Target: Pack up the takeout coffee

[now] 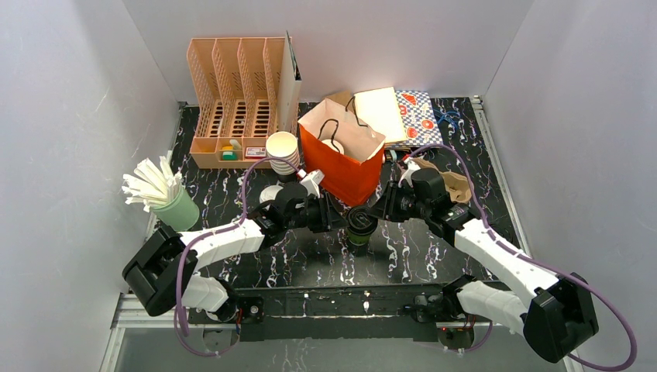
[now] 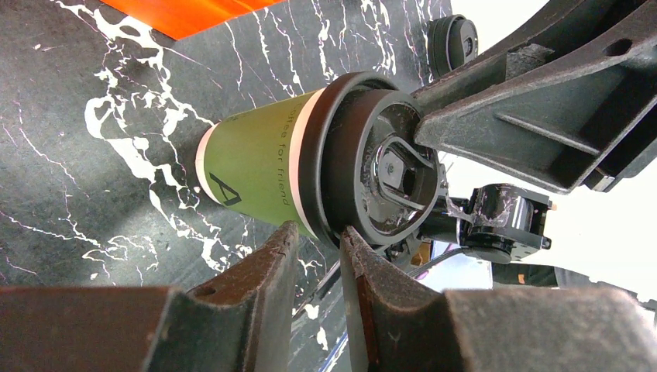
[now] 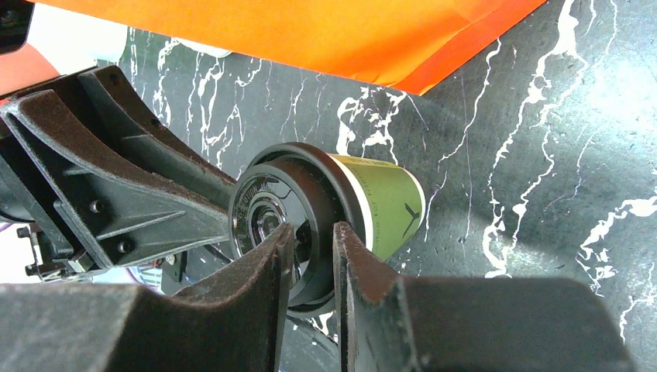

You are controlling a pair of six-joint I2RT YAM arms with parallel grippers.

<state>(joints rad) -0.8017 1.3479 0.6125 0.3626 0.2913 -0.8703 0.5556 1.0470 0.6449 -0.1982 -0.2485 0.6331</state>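
Observation:
One takeout coffee cup (image 1: 360,225), dark green with a black lid (image 2: 352,132), stands on the black marble table in front of the orange bag (image 1: 345,159). My left gripper (image 1: 338,219) comes at it from the left, its jaws nearly together with the lid's rim (image 2: 329,225) pinched between the tips (image 2: 318,232). My right gripper (image 1: 380,211) comes from the right and pinches the opposite side of the same lid (image 3: 267,205), one finger on top and one on the outer side (image 3: 312,230). The green cup wall shows in the right wrist view (image 3: 387,201). The white-lidded cup is inside the orange bag.
The orange bag stands open just behind the cup. A stack of lidless white cups (image 1: 283,151) and a loose white lid (image 1: 271,194) sit to the left of it. A green holder of straws (image 1: 166,198), a peach organizer (image 1: 236,101) and flat bags (image 1: 399,112) lie further off.

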